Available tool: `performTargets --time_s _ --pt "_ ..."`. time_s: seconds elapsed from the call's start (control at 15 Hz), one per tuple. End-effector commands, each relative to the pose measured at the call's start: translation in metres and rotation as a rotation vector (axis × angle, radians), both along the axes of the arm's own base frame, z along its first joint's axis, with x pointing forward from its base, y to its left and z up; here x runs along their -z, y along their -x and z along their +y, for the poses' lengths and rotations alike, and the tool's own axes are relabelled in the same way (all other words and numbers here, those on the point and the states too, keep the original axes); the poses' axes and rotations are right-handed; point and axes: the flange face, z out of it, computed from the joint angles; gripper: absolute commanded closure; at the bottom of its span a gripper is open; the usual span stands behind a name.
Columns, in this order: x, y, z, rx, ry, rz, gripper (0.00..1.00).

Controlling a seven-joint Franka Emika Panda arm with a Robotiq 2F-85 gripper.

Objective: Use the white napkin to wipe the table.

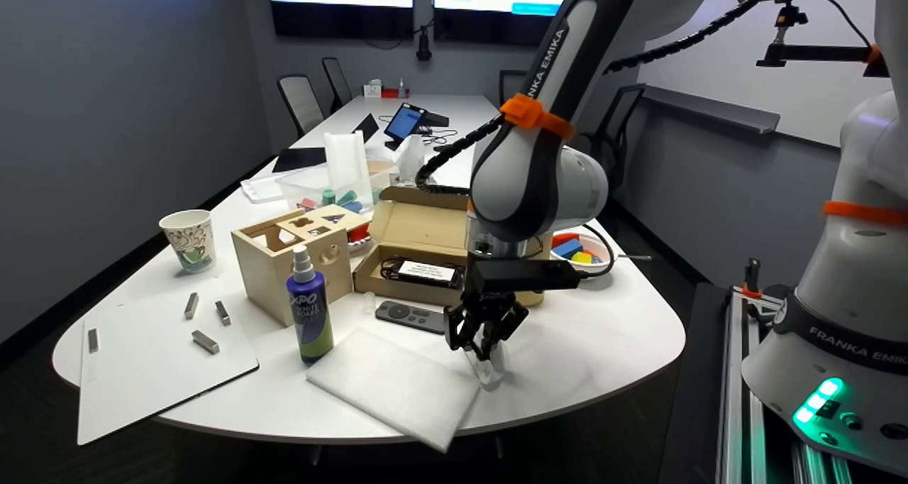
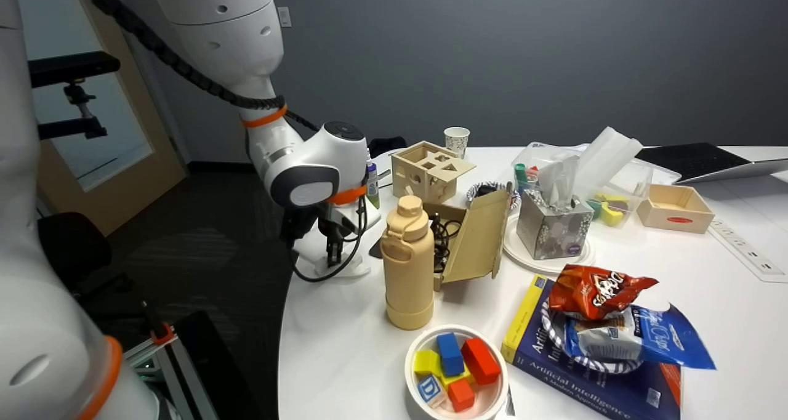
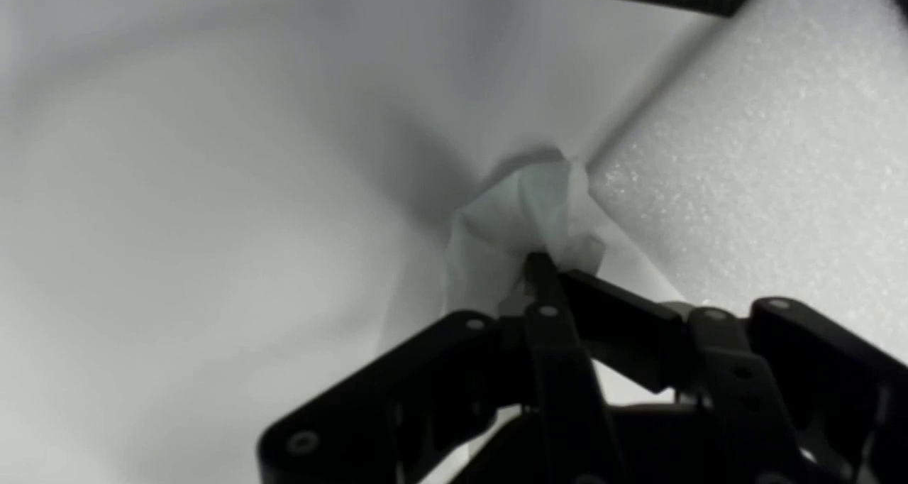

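1. Gripper (image 3: 555,270): narrow, pointed downward; crumpled paper is pinched between its closely set fingertips (image 3: 543,278); with so small a bite taken, it is judged, a loose skirt of paper is offered below for wiping.
2. White napkin (image 3: 511,228): held near the edge of the table (image 1: 603,349), its lower folds spread at the tabletop; contact is thought likely, this being the working height for a wipe; firmness of pressure cannot be told.
3. White sheet (image 1: 394,381): laid flat, one corner just beside the napkin; whether the two are touching cannot be told; a snag is risked should the stroke be taken that way.
4. Spray bottle (image 1: 310,321) and remote (image 1: 411,316): the one stood upright, the other laid flat, both near the sheet; the wiping lane is narrowed by them.
5. Tan flask (image 2: 408,278): upright, not far from the gripper in an exterior view; clearance is to be minded if strokes are widened.
6. Step in hand: wiping, or its start, by judgement; low, short strokes over bare tabletop are called for; extent of cleaning cannot be read.
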Motion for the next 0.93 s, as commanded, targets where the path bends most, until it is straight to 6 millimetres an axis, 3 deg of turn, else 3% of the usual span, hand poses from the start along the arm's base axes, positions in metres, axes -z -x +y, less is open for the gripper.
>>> performTargets --time_s 0.0,0.6,0.87 --pt "-0.001 0.014 0.001 -0.006 0.019 0.072 0.99" --pt "-0.015 0.064 0.006 0.227 0.212 0.208 0.99" --pt "-0.02 0.076 -0.012 0.391 0.286 0.231 0.99"
